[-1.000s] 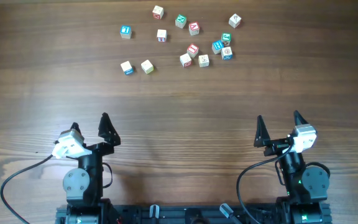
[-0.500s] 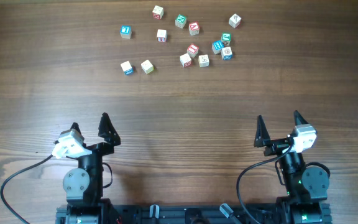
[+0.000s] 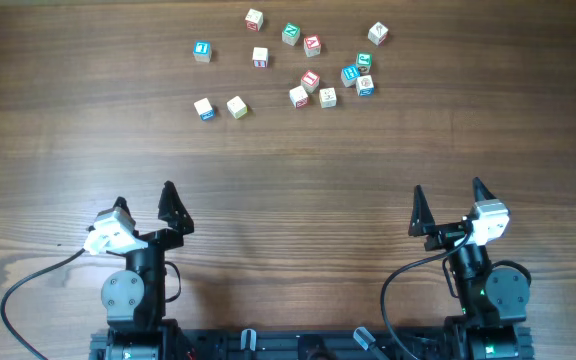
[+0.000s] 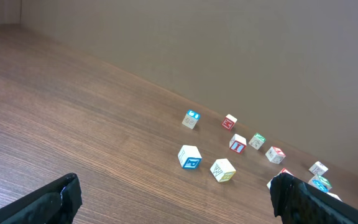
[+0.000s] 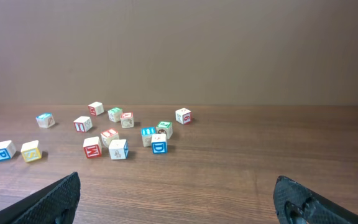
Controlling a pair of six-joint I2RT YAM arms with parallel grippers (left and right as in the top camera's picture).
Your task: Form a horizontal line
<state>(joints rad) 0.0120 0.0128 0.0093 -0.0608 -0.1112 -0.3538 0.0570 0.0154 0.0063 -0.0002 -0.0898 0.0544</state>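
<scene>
Plainly, cubes [image 3: 310, 80] dot the wooden table [image 3: 288, 160]; left fingers [image 3: 171, 200], right fingers [image 3: 420, 208] spread.

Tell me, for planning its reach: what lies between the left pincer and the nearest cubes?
Only bare table between left pincer and cubes, per overhead view.

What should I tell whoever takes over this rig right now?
Hands: the left hand and the right hand are both open and empty, raised at the near side of the table, far from the job's things.
Things: the cubes all lie loose and scattered at the far side, most of them right of centre, with two a little apart toward the left.
Done: nothing; no row has been started.
Left: bring every cube into one straight left-to-right row, touching side by side.
</scene>
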